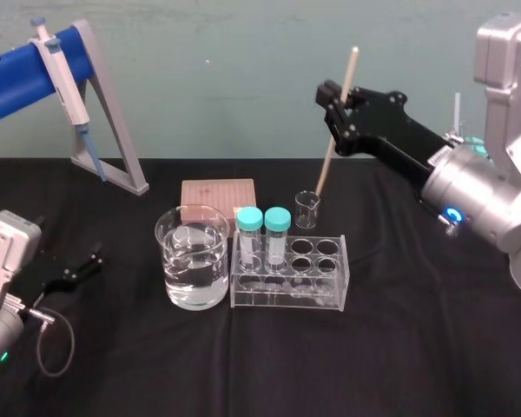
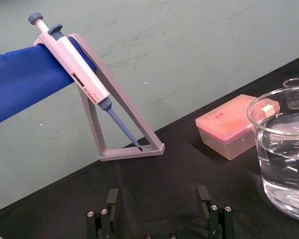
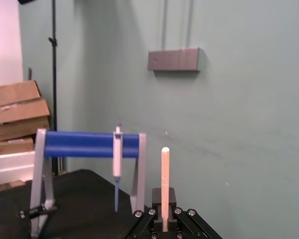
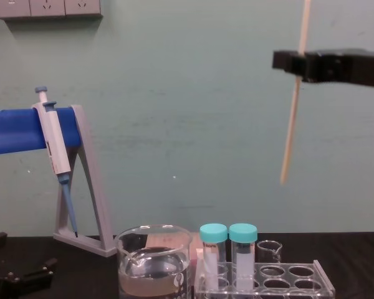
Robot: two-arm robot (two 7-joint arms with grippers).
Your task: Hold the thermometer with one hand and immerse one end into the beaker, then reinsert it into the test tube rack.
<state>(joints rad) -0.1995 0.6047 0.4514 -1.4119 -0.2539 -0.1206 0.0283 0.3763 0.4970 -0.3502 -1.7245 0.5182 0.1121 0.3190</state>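
Black tabletop (image 1: 417, 347) holds the beaker (image 1: 178, 265) and test tube rack (image 1: 330, 291) — above, the right gripper (image 1: 337, 115) clamps the thermometer (image 1: 325, 165); the left gripper (image 2: 158, 199) rests low, fingers spread.

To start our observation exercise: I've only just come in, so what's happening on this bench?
The right gripper holds the thermometer nearly upright, high above the table. Its lower end hangs in the air, clear of the water-filled beaker and the test tube rack beside it. The left gripper rests open, low on the left of the table, holding nothing.
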